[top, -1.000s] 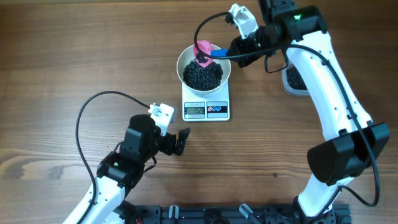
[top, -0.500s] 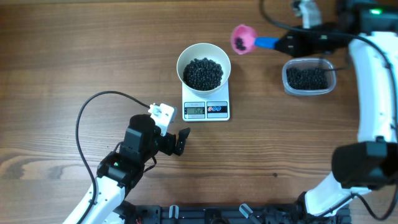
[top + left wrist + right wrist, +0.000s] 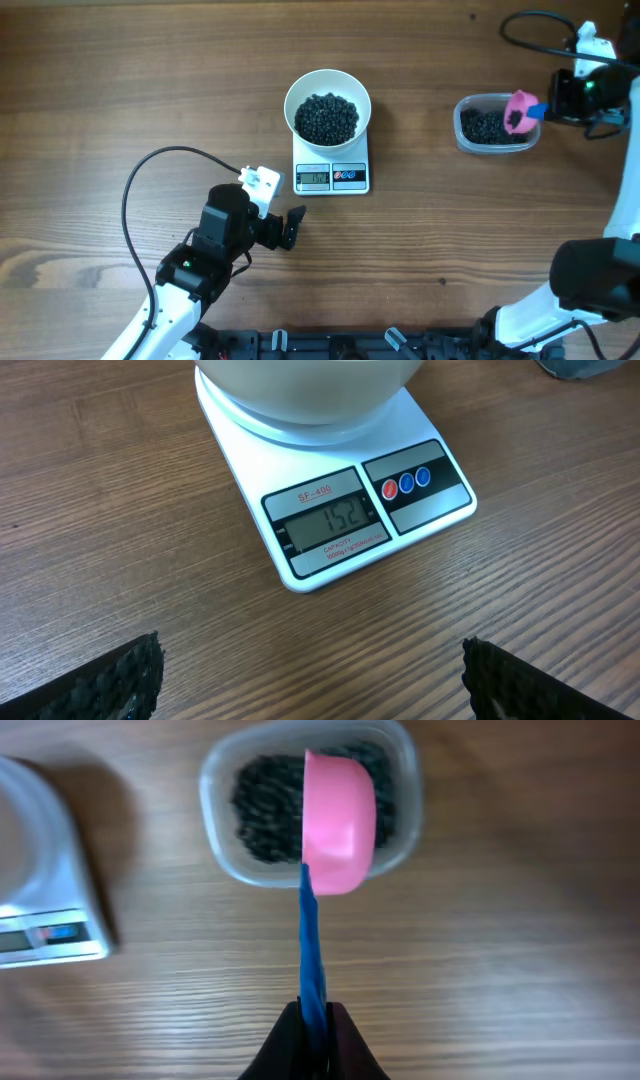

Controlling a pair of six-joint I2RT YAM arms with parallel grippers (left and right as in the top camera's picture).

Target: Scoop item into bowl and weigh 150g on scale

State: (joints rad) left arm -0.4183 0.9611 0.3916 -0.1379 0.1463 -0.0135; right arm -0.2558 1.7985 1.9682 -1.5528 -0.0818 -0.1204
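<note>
Spanning every view is a brown wood-grain desk (image 3: pixel 120 80); two black-and-white robot arms reach in from its near edge. The left arm lies low on the desk w/ a black cable looping beside it. The left tool (image 3: pixel 292 228) sits near the front-left corner of the scale but apart from it, released, fingers spread wide, nothing btwn them. In the wrist view its ridged black pads (image 3: pixel 120 680) show at both bottom corners.

The right arm reaches up the far right side. The right tool (image 3: pixel 313 1025) is clenched on the thin blue handle (image 3: pixel 311 950) of a pink plastic scoop (image 3: pixel 519 108).

The small white square kitchen scale (image 3: pixel 331 175) is mid-desk, display edge toward the robot. The round white bowl (image 3: pixel 289 100) sits on its platform, about as wide as the scale.

A clear rounded-rectangular plastic tub (image 3: pixel 458 125) stands well to the right of the scale, not touching it.

The scoop's cup is turned on its side over the tub's right end, handle running back to the tool. Can't tell if the cup touches what's in the tub.

Tiny round matte black beads (image 3: pixel 326 118) fill the bowl's bottom in a heap. More of them cover the tub floor (image 3: pixel 485 127).

The grey digital display (image 3: pixel 325 525) reads 152. Next to it, on a dark panel, are three small round buttons (image 3: pixel 407 484): one red, two blue.
</note>
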